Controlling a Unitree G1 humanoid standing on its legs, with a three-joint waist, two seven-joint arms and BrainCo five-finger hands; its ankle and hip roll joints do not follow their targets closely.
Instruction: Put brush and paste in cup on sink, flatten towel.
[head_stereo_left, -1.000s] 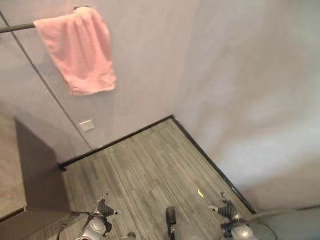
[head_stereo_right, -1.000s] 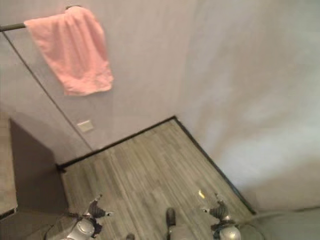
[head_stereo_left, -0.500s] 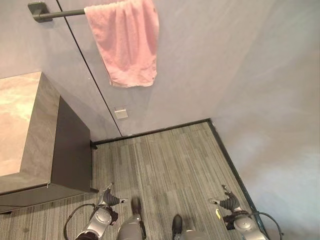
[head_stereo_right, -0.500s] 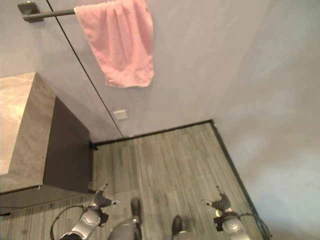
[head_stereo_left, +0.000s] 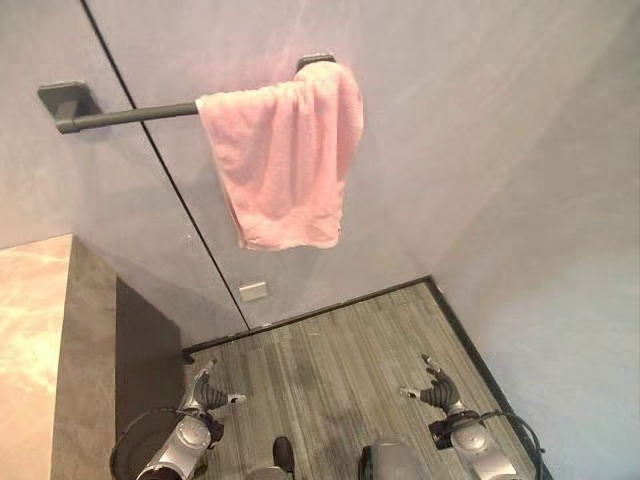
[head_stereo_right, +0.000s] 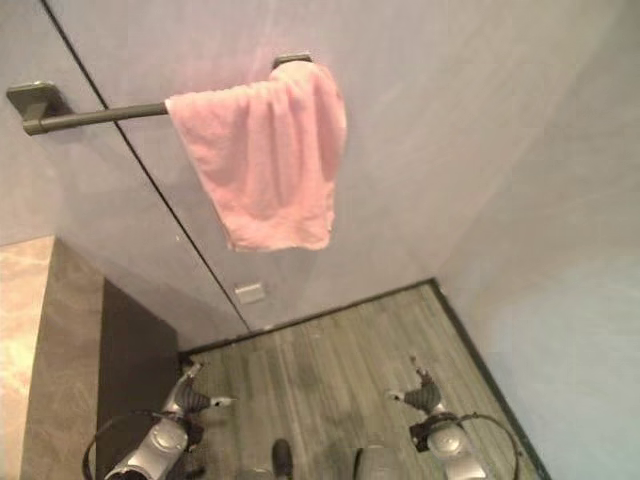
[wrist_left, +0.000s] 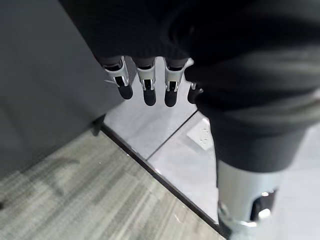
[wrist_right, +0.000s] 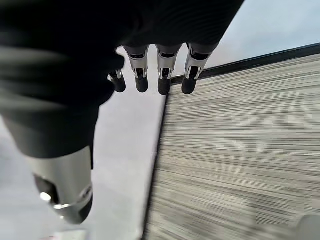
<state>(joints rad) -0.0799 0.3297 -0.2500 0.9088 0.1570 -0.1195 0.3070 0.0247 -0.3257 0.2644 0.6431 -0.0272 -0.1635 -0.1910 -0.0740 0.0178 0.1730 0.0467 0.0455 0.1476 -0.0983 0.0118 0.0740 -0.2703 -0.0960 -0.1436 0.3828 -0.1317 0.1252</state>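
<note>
A pink towel (head_stereo_left: 285, 155) hangs bunched at the right end of a dark wall rail (head_stereo_left: 125, 115), high on the grey wall. My left hand (head_stereo_left: 205, 395) is low at the bottom left, open, fingers (wrist_left: 145, 85) straight and holding nothing. At the bottom right my right hand (head_stereo_left: 435, 390) is likewise open and empty, its fingers (wrist_right: 160, 75) straight above the floor. Both hands are far below the towel.
A stone-topped counter (head_stereo_left: 35, 360) with a dark side panel (head_stereo_left: 140, 370) stands at the left. A wall socket (head_stereo_left: 253, 291) sits under the towel. Striped wood floor (head_stereo_left: 340, 350) runs to a dark skirting (head_stereo_left: 320, 312) in the corner.
The camera has tilted up and turned, so towel and rail sit lower and more central in view. Both hands stay low and open.
</note>
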